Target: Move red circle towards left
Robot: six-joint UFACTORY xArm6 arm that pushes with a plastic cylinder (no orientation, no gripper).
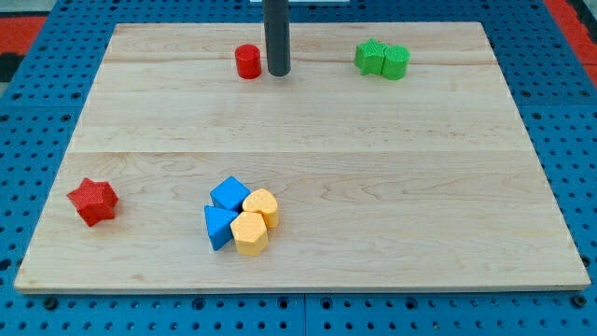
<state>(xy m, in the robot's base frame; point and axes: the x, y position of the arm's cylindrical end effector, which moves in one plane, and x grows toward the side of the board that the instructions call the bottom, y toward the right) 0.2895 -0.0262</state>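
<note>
The red circle (248,62) is a small red cylinder standing near the top edge of the wooden board (373,168), left of centre. My tip (278,72) is the lower end of the dark rod, just to the right of the red circle, with a thin gap between them. No gripper is present.
Two green blocks (382,60) touch each other at the view's top right. A red star block (92,201) lies at the lower left. A blue cube (229,194), a blue triangle (218,227) and two yellow blocks (254,222) cluster at the bottom centre-left.
</note>
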